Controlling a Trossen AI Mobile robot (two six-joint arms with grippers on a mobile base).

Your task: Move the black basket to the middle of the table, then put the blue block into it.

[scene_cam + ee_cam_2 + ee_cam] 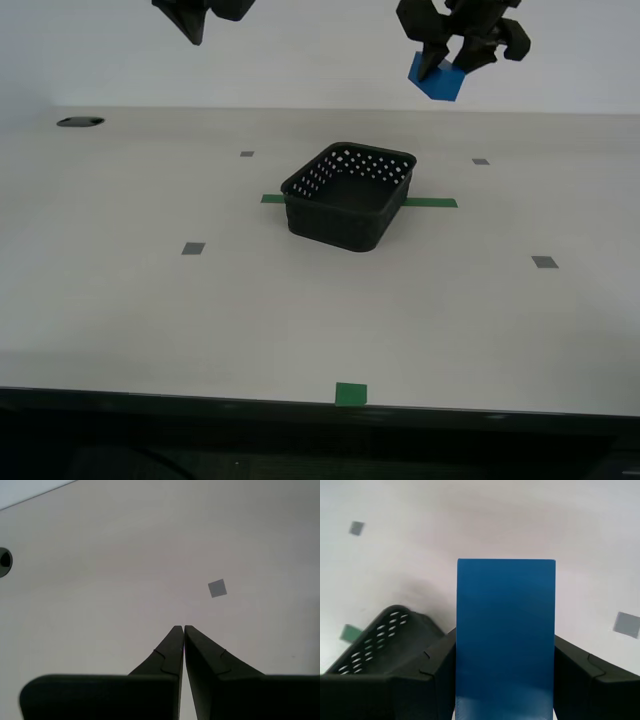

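Note:
The black basket (349,195) stands on the pale table (150,310) near its middle, over the green tape strip (430,203). My first gripper (447,62) is high in the air at the exterior view's upper right, shut on the blue block (438,80), above and behind the basket. In the first wrist view the blue block (505,635) fills the space between the fingers, with a basket corner (385,630) below. My second gripper (195,25) hangs high at the upper left; in the second wrist view it (181,628) is shut and empty.
Small grey squares (193,248) (544,262) lie on the table, and a green square mark (350,394) sits at the front edge. A dark round hole (80,122) is at the far left of the tabletop.

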